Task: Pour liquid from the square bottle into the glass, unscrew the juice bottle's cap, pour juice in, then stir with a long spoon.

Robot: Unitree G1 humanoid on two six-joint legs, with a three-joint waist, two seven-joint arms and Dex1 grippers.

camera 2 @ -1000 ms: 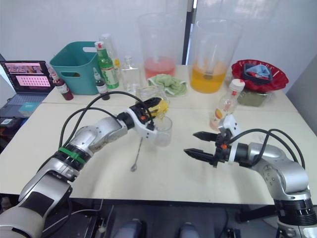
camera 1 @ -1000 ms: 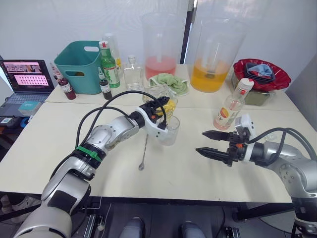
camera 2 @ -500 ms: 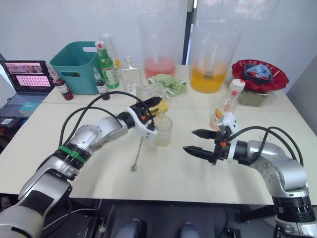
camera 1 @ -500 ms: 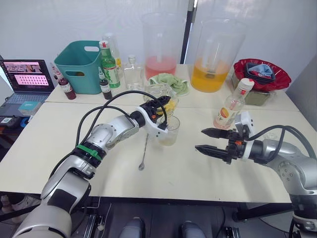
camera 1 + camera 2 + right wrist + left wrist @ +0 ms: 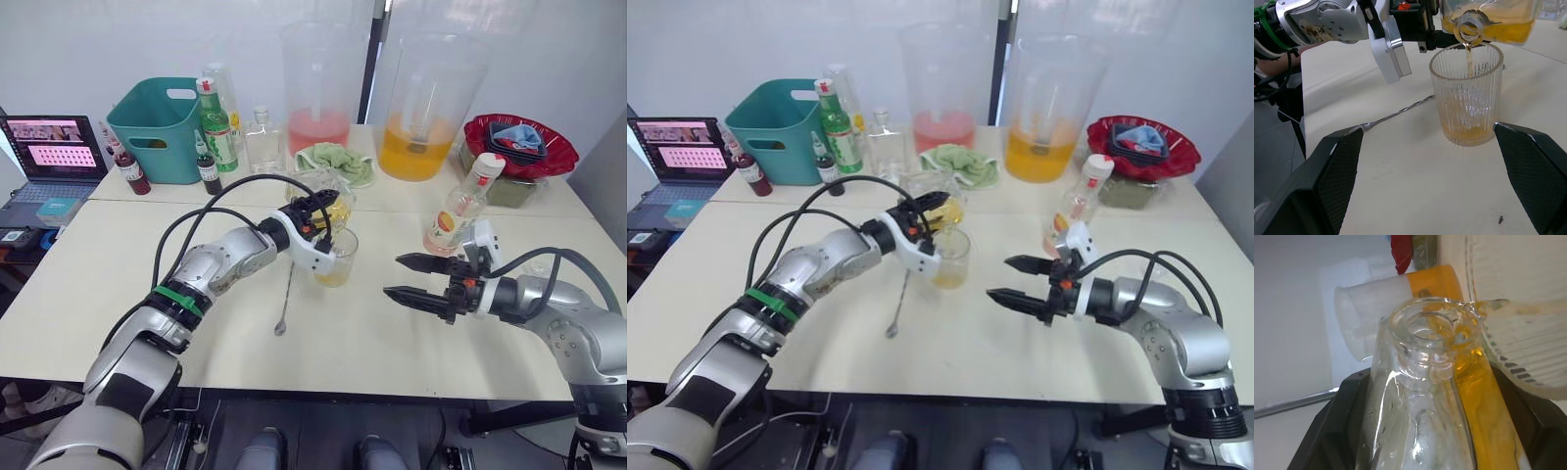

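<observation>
My left gripper [image 5: 315, 217] is clamped on the square bottle [image 5: 1488, 17], centre of the left eye frame. The bottle is tipped over, its mouth [image 5: 1432, 335] at the rim of the ribbed glass [image 5: 1466, 95]. In the left wrist view the bottle body sits between my two black fingers [image 5: 1327, 431], neck pointing away from the wrist. A thin amber stream runs from the mouth into the glass. There is a shallow amber layer in the bottom of the glass, and amber liquid is left in the bottle.

The glass stands upright on the cream table [image 5: 392, 333], just right of frame centre in the left eye view, directly below the left gripper.

The long spoon [image 5: 285, 299] lies flat on the table, just left of the glass and not touching it, bowl end toward the bottom of the frame.

My right gripper [image 5: 419, 279] is at centre-right of the left eye frame, fingers spread wide apart and holding nothing. It points toward the glass but is clearly apart from it. In the right wrist view the glass sits between the two fingertips, farther out.

The juice bottle [image 5: 458, 208] stands upright with its white cap on, right of centre, just behind the right gripper.
</observation>
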